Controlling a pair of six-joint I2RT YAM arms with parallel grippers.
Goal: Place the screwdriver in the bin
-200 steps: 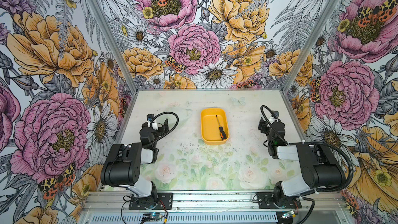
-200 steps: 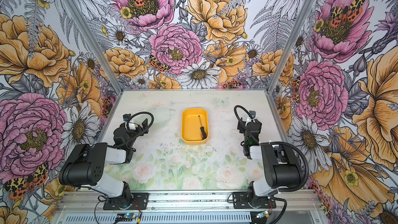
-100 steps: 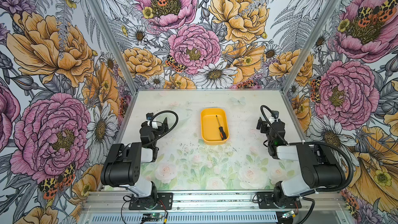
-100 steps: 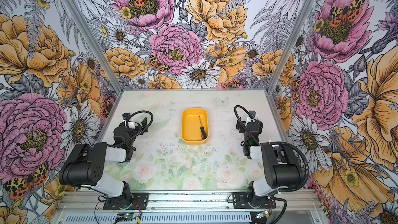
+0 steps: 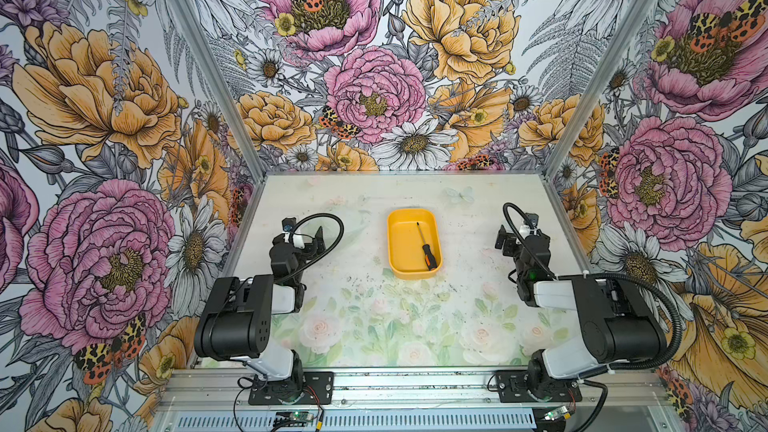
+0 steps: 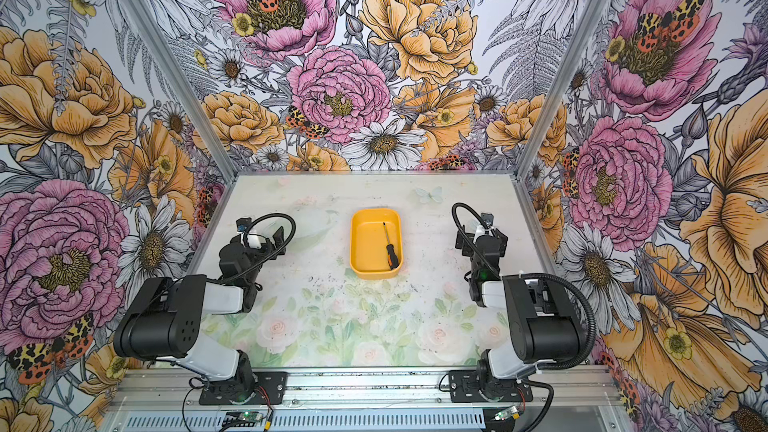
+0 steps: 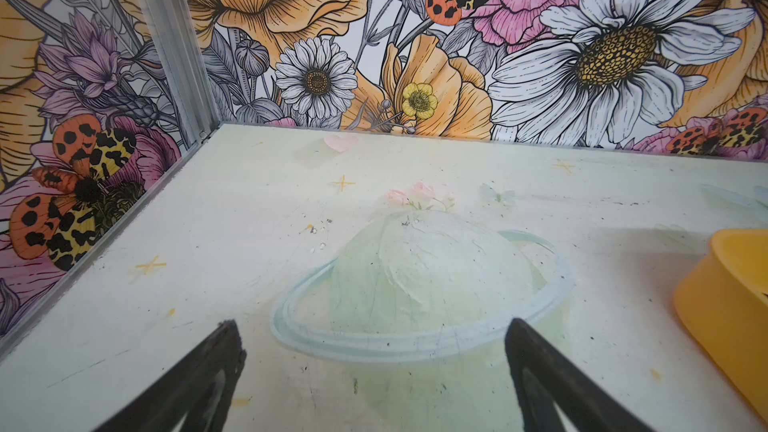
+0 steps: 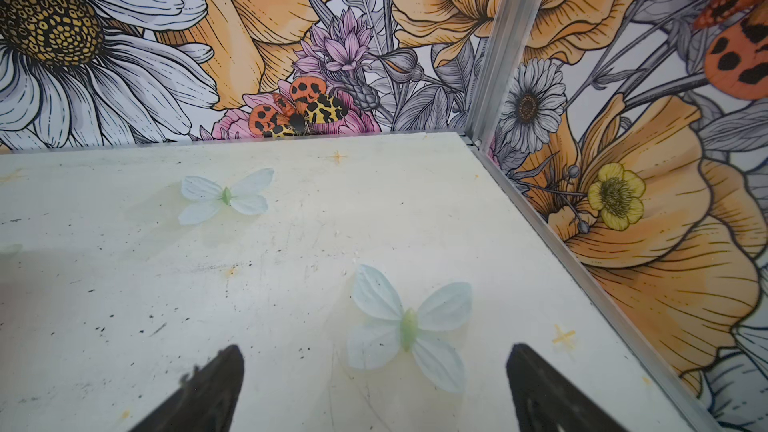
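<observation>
The small slim screwdriver (image 5: 424, 245), black handle w/ orange end and thin dark shaft, is seen lying flat inside the shallow yellow-orange plastic bin (image 5: 402, 243) w/ rounded corners, in both top views (image 6: 390, 246). It is laid along the bin's right side, handle toward the near right corner, tip pointed far and slightly left. The bin is set on the pale flower-printed tabletop (image 5: 374, 309), approx. at the ctr, toward the far half.

The left gripper (image 7: 374, 328) is held low over the table, left of the bin and well apart from it. Its jaws are spread wide, w/ nothing gripped. Part of the bin's wall (image 7: 723, 309) is caught in the left wrist view.

The right gripper (image 8: 374, 351) is placed right of the bin, also well apart, jaws spread wide, nothing gripped. A printed pale butterfly (image 8: 409, 326) is seen on the table just ahead of its fingers.
</observation>
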